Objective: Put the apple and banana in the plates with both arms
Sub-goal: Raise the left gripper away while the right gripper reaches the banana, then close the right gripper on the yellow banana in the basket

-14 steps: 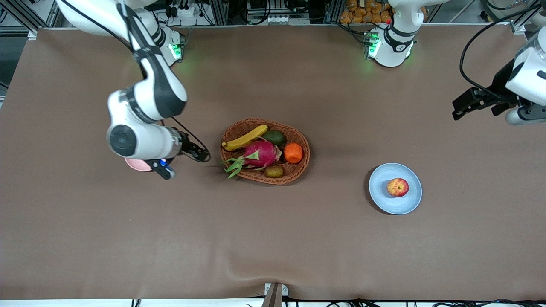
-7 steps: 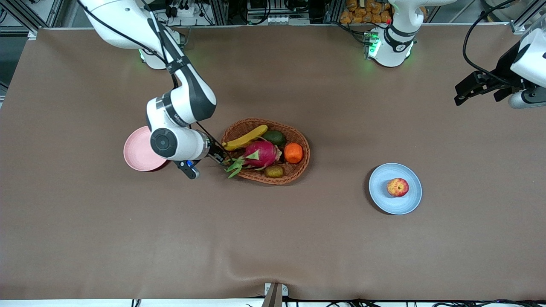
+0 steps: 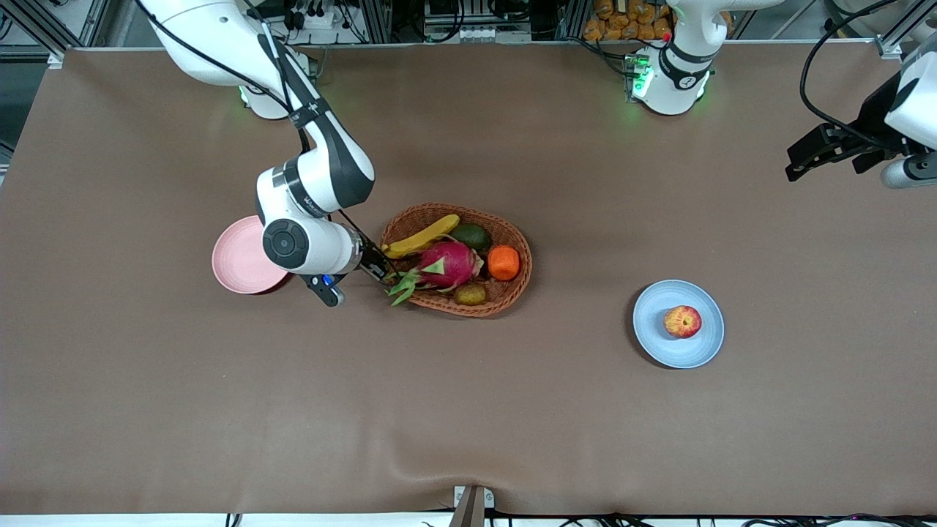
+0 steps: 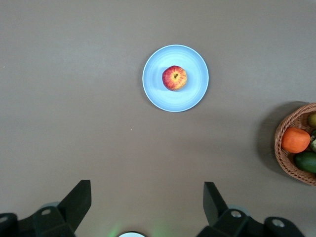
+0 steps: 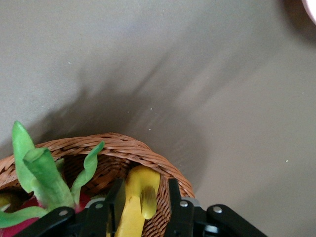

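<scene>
apple on blue plate | banana in basket, long axis running away from right gripper | jaws straddle its near tip, apparently not clamped | left gripper wide, waiting

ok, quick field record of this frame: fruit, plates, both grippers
apple: small red-and-yellow apple on the pale blue round plate
banana: long yellow banana in the brown woven basket, not lifted
pink plate: pale pink round plate, no fruit visible, partly hidden by the right arm
right gripper: at the basket's rim, jaws either side of the banana's tip, not closed
left gripper: open, waiting high above the table
done: apple placed; banana pending
</scene>
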You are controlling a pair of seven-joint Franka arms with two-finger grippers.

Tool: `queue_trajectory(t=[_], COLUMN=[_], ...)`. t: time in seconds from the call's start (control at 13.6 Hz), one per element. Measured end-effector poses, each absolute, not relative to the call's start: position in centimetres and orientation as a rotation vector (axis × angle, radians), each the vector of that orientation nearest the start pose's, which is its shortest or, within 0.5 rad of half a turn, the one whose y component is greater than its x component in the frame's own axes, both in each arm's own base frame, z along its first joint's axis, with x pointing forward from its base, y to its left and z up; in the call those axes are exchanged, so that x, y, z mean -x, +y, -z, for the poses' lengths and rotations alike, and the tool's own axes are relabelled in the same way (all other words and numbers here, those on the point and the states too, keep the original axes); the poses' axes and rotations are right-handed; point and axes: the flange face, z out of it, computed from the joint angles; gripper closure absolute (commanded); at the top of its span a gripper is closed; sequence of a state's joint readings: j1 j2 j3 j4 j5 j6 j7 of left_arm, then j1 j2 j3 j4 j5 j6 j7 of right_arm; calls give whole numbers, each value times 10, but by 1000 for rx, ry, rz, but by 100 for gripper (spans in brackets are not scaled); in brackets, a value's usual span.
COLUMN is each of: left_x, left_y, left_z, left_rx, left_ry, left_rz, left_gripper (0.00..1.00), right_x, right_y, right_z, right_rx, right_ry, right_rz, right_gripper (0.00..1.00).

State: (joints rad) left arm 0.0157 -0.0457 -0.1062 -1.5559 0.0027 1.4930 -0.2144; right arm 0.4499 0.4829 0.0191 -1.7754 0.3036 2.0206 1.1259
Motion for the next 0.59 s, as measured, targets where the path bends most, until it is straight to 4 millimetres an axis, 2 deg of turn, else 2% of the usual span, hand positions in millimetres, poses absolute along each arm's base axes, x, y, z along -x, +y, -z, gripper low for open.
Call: queue_trajectory(t=[0.07, 0.15, 0.52, 0.59], left_x=[-530, -531, -530, -529], left_y=[-47, -46, -47, -47], left_z=[-649, -649, -649, -650], left_rx=[3125, 3125, 3140, 3140], left_ry=[-202, -205, -204, -201], left_rz=[-25, -25, -35, -36], left_gripper=[0, 0, 0, 0], right_x=[-555, -552, -545, -545], right_y=[301, 304, 309, 309], right_z=[-272, -271, -265, -265], right_rx=[2819, 2822, 2830, 2829], right_ry=[1235, 1231, 1228, 1228], right_rz=[-553, -556, -564, -564], right_gripper=[57, 62, 66, 74])
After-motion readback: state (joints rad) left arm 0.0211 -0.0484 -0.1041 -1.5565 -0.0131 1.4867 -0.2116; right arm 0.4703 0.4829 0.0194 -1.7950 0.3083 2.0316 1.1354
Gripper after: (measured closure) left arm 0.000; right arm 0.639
